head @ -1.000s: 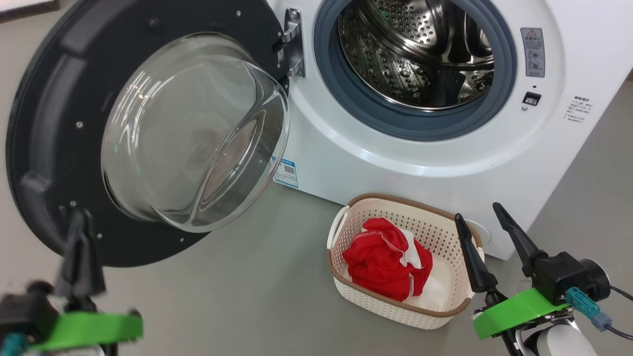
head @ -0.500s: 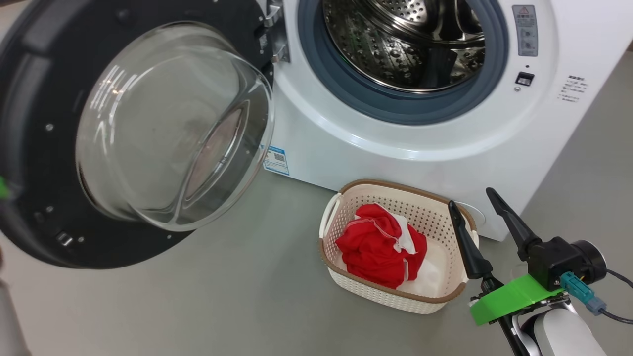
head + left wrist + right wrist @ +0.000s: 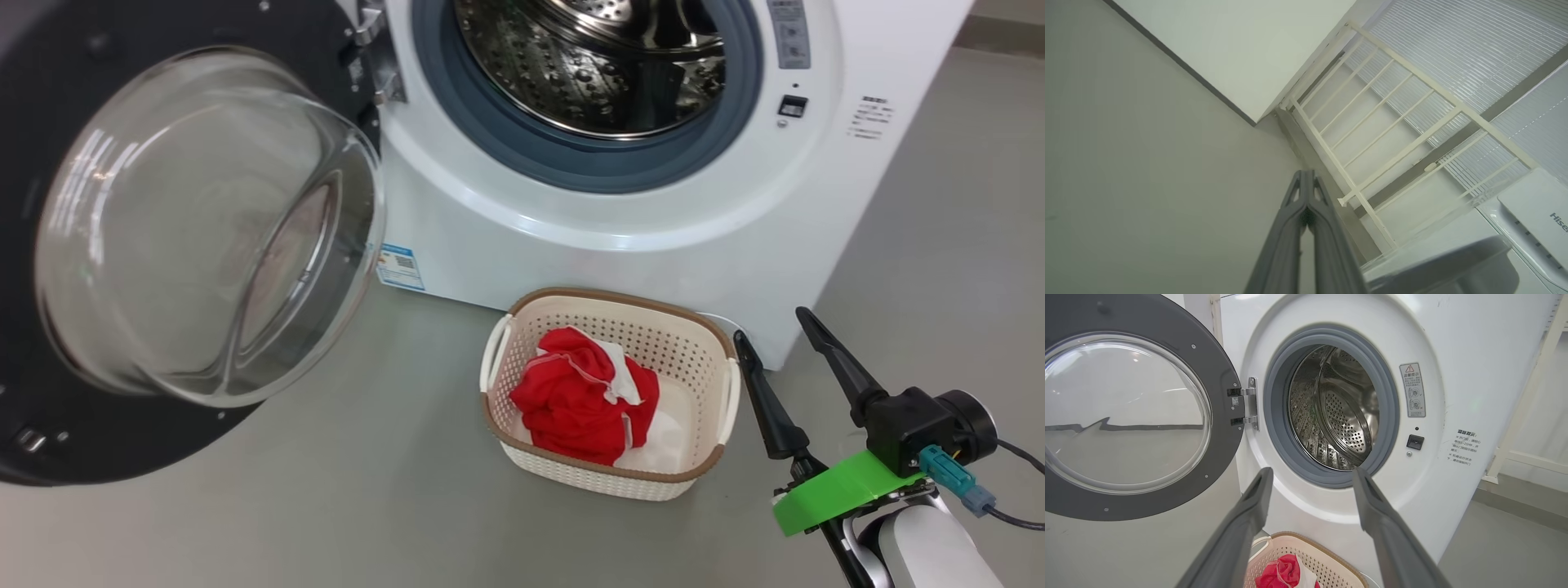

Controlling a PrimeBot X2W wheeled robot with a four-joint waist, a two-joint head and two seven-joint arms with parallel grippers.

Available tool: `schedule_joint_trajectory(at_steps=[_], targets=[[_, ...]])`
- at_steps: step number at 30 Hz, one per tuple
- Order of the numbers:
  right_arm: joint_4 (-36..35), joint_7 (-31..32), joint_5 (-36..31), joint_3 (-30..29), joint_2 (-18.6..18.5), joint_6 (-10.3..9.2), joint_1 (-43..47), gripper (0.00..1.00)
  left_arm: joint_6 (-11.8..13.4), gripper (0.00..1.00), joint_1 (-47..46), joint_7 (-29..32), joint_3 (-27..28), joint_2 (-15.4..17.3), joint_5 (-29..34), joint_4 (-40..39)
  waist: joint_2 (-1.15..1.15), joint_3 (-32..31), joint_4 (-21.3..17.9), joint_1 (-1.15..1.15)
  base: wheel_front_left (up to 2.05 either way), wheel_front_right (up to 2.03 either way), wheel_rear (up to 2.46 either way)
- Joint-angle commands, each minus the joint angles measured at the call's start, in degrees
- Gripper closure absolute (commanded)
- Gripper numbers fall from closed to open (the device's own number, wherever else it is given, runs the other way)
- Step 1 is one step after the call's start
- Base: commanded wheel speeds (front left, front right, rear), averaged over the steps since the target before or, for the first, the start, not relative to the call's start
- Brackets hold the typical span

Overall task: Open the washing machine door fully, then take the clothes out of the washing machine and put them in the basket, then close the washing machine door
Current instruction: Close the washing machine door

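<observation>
**By the washer: door wide open, clothes in the basket**

Off to the left, the left gripper shows in its own wrist view. Its jaws are pressed together on nothing, and it points roughly level toward a cream rail.

At far left in the head view, the door stands swung wide on its hinge, with the black rim and bulging glass bowl facing the camera. Just right of the hinge is the washer, with its grey ring around the perforated steel drum. A blue sticker sits low on its front left corner.

On the floor just in front of the washer, the basket stands upright. The clothes lie bunched inside it, red with white trim, more toward its left side.

At lower right, the right gripper appears just right of the basket, its jaws spread wide with nothing between them.

In the right wrist view, that gripper points at the washer. Its tips lie over the lower edge of the drum opening. The door is on the left, and the basket and clothes lie low between the fingers.
</observation>
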Motion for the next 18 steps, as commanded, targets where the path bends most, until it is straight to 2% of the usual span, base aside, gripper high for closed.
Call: schedule_joint_trajectory(at_steps=[1, 4, 8, 18], targets=[[-1.24, -0.37, 0.21, 1.11, -0.30, 0.35, -1.69, 0.00, 0.40, 1.00, -1.17, 1.83, 0.89, 3.87, -0.99, -0.31, 0.00, 0.16, -0.68, 0.00, 0.00, 0.00, 0.00], [-1.23, -0.37, 0.24, 1.01, -0.17, 0.35, -1.50, 0.00, 0.30, 1.00, -2.19, 6.08, 2.53, 5.54, -3.45, 2.29, 0.00, 0.27, -1.10, 0.00, 0.00, 0.00, 0.00], [-1.28, -0.37, 0.16, 0.81, 0.05, 0.35, -1.36, 0.00, -1.18, 1.00, -2.76, 10.83, 3.26, 6.98, -5.52, 4.53, 0.00, 0.38, -1.20, 0.00, 0.00, 0.00, 0.00], [-1.37, -0.37, 0.12, 0.56, 0.37, 0.35, -1.51, 0.00, -5.35, 1.00, -2.85, 21.54, 1.62, 8.19, -7.84, 7.30, 0.00, 0.57, -0.35, 0.00, 0.00, 0.00, 0.00]])
